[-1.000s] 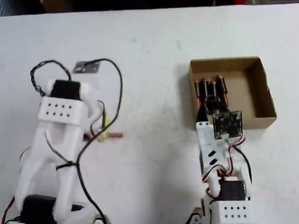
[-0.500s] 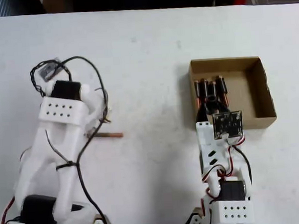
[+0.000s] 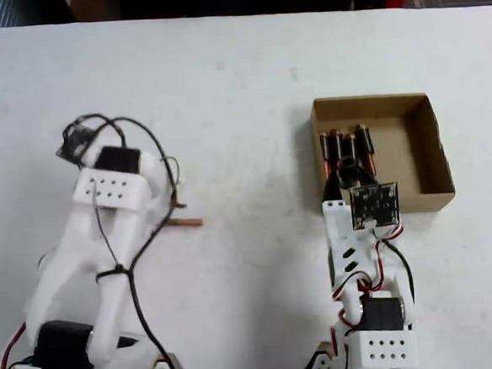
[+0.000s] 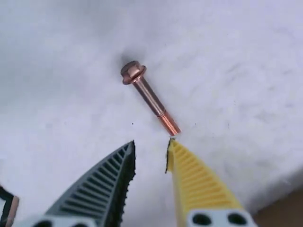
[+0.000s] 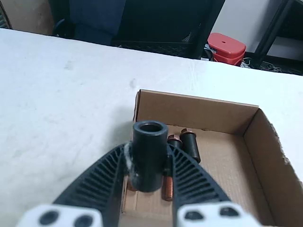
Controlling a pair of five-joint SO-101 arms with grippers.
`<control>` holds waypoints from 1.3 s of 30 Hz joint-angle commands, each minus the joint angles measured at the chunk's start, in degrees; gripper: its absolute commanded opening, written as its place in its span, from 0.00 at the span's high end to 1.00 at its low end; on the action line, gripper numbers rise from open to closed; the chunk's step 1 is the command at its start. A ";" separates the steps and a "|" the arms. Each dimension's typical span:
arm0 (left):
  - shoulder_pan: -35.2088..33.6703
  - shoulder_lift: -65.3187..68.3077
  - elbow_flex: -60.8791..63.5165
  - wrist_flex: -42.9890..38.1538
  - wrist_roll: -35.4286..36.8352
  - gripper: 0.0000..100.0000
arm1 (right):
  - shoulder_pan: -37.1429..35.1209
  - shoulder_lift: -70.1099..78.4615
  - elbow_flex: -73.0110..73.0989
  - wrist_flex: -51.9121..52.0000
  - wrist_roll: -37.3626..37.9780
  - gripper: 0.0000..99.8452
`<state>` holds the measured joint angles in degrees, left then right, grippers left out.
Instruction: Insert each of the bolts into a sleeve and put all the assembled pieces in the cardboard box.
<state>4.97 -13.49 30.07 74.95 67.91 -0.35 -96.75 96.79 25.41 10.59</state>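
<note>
- Cardboard box stands on the white counter; a few assembled pieces lie inside, against one wall.
- Right claw is clenched on a black sleeve at the box's near edge.
- Left claw is released, its tips just beside a copper bolt lying on the counter.

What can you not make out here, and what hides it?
High view: part of the bolt, under the left arm.
High view: how many pieces lie in the cardboard box; blurred, near ends under the right arm.
Right wrist view: pieces behind the sleeve in the right claw.
Left wrist view: whether the left claw touches the bolt.
</note>
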 commanded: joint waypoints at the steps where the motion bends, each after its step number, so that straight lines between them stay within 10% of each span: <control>1: -0.22 -2.68 2.11 -5.80 -1.93 0.86 | 0.48 -0.66 0.35 -1.10 0.00 0.98; 18: -2.42 -2.42 15.03 -23.30 -1.76 0.86 | 0.57 -0.66 0.35 -1.01 0.00 0.98; 39: -4.00 -2.68 15.38 -23.38 -1.93 0.86 | 0.57 -0.66 0.35 -1.01 0.00 0.98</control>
<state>1.19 -13.49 45.63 52.79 66.07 -0.35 -96.75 96.79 25.41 10.59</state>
